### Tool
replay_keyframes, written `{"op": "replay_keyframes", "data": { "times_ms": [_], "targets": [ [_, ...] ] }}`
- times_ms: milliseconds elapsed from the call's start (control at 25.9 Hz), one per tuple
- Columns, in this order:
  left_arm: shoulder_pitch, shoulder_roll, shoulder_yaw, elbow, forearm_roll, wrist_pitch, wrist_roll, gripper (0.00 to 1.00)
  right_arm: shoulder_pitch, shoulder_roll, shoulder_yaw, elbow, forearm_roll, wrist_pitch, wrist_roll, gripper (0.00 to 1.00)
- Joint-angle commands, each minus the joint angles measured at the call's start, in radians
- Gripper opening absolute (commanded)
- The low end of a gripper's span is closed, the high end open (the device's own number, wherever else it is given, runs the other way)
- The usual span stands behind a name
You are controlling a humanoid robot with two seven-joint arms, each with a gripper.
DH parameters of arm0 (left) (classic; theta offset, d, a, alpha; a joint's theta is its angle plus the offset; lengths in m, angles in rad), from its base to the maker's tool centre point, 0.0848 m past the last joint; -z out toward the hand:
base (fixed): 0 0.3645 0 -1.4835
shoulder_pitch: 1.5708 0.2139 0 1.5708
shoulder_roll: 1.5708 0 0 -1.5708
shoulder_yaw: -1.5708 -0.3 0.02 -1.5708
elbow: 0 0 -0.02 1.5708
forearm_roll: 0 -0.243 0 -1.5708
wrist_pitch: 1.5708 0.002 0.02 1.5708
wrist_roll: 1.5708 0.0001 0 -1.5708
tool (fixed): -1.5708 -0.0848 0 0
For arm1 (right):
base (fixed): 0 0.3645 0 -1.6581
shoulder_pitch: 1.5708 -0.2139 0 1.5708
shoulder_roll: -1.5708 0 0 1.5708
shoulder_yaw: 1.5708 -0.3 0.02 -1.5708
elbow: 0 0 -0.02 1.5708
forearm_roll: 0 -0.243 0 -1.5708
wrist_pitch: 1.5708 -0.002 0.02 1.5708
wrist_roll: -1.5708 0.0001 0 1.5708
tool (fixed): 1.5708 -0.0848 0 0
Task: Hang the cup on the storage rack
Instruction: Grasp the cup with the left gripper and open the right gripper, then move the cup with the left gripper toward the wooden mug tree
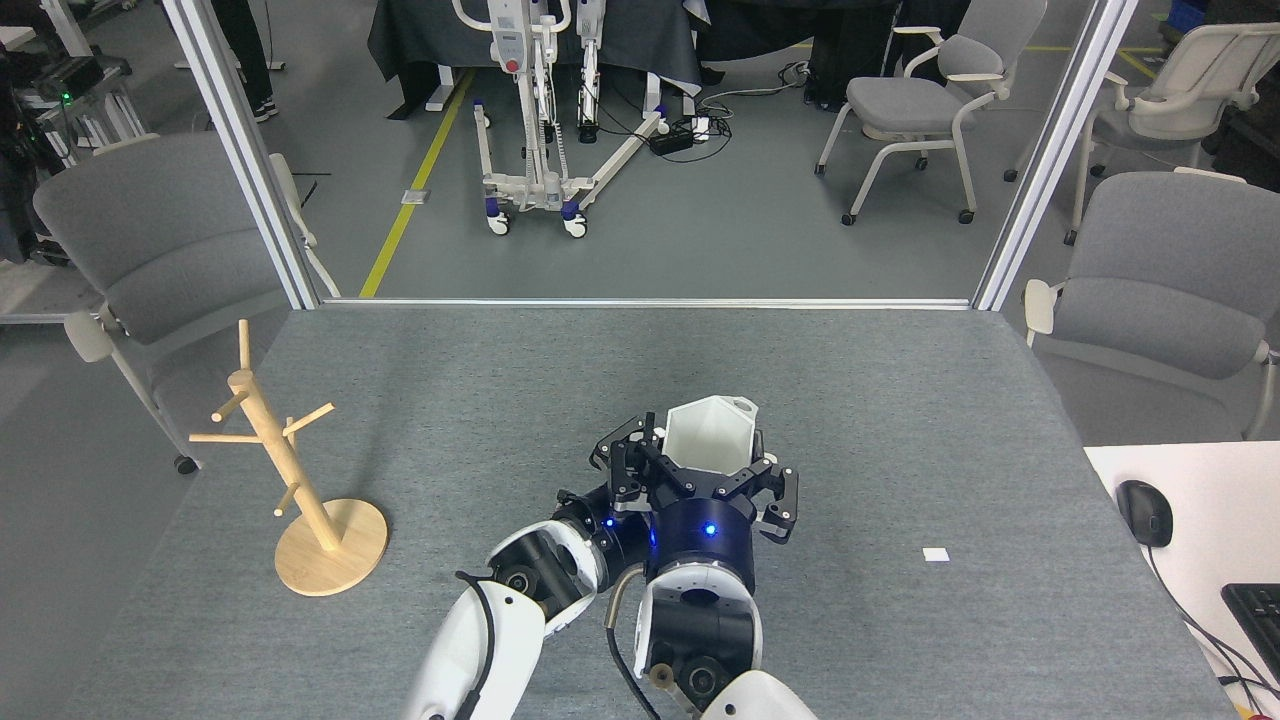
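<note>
The white matte faceted cup (708,437) with its hexagonal rim sits mouth-up at the two grippers, with black fingers at its lower walls. The left gripper (622,462) crowds the cup's left side; whether it is spread or pressed together I cannot tell. The right one is opening to let go. The light wooden mug-tree storage rack (285,470) stands well left of the cup. The two grippers could knock together and loosen the hold, or the small handle might miss a thin peg. No readable writing.

The cup (708,436) is showing matt white, the storage rack (290,470) pale smooth wood, the bench (500,380) rough grey cloth.
</note>
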State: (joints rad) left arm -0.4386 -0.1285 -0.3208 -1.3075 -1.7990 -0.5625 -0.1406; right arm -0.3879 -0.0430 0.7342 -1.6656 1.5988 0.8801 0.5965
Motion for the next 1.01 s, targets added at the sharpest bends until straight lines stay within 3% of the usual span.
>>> {"op": "replay_keyframes", "data": {
  "times_ms": [0, 387, 580, 967],
  "targets": [
    [0.001, 0.001, 0.000, 0.001, 0.000, -0.033, -0.004, 0.00, 0.000, -0.001, 0.013, 0.014, -0.003, -0.087, -0.207, 1.00],
    [0.014, 0.001, 0.000, 0.004, 0.000, -0.033, -0.004, 0.00, 0.026, -0.006, 0.010, 0.020, -0.008, -0.092, -0.443, 1.00],
    [0.015, 0.001, 0.000, 0.004, 0.000, -0.033, -0.005, 0.00, 0.038, -0.011, 0.011, 0.037, -0.008, -0.093, -0.501, 1.00],
    [0.055, 0.004, 0.002, 0.004, -0.008, -0.028, -0.002, 0.00, 0.067, -0.009, -0.009, 0.053, -0.008, -0.096, -0.505, 1.00]
  ]
}}
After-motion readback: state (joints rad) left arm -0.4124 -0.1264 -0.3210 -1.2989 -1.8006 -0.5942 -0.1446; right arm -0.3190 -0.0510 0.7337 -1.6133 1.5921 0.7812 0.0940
